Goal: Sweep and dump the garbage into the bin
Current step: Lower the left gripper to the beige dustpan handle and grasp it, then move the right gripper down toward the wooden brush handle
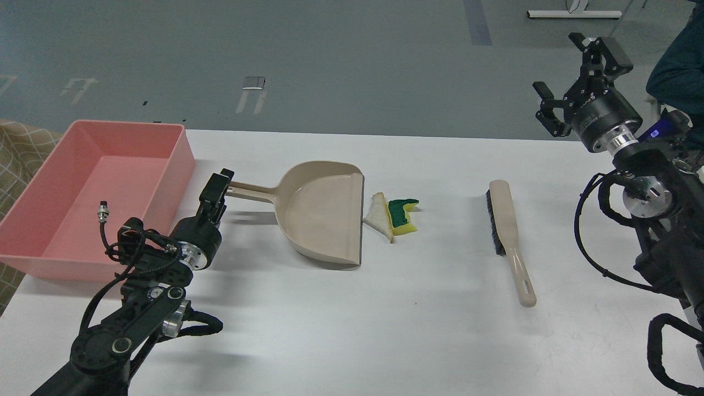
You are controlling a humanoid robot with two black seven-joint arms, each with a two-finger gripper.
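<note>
The garbage lies mid-table: a white triangular slice (379, 217) with a tan crust, touching a yellow sponge piece with a green top (402, 216). Both sit just right of the open mouth of a beige dustpan (324, 214). The pink bin (93, 192) stands at the left, with nothing in it. My left gripper (218, 190) is at the end of the dustpan's handle (253, 192). It is dark and seen from behind, so its grip is unclear. My right gripper (562, 69) is open, raised high at the far right, holding nothing.
A beige hand brush with black bristles (509, 239) lies on the white table (385, 330) right of the garbage, handle toward me. A person's dark sleeve (679, 71) shows at the upper right edge. A checkered cloth (22, 148) lies left of the bin.
</note>
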